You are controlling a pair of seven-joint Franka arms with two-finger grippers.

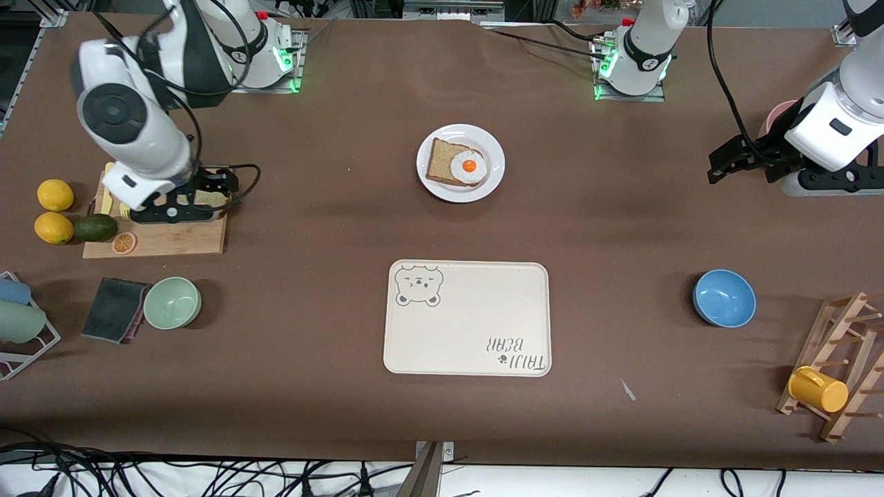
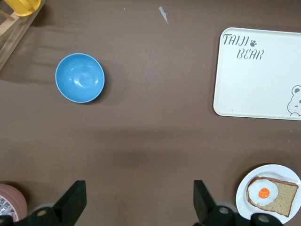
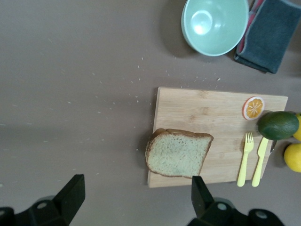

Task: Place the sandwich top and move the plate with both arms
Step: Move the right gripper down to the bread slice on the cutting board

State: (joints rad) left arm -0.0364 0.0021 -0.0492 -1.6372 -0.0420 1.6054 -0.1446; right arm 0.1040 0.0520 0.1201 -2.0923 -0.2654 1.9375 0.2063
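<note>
The sandwich top [image 3: 178, 153], a plain brown slice, lies on the wooden cutting board [image 3: 221, 110] near its edge. My right gripper [image 3: 136, 186] hangs open over that edge, one fingertip [image 3: 197, 184] by the slice and the gap mostly over bare table. In the front view this gripper [image 1: 185, 206] hides most of the slice. The white plate [image 1: 461, 131] sits mid-table near the bases and carries a bread slice with a fried egg [image 1: 469, 166]. My left gripper [image 1: 722, 166] waits open and empty over bare table at the left arm's end; its wrist view shows the gripper [image 2: 139, 188] and plate [image 2: 270, 169].
The cream bear-print tray [image 1: 468, 345] lies nearer the front camera than the plate. A blue bowl [image 1: 724, 297] and a wooden rack with a yellow mug [image 1: 818, 388] sit at the left arm's end. A green bowl [image 1: 172, 302], dark cloth [image 1: 114, 309], lemons [image 1: 55, 195] and an avocado [image 1: 95, 227] surround the board.
</note>
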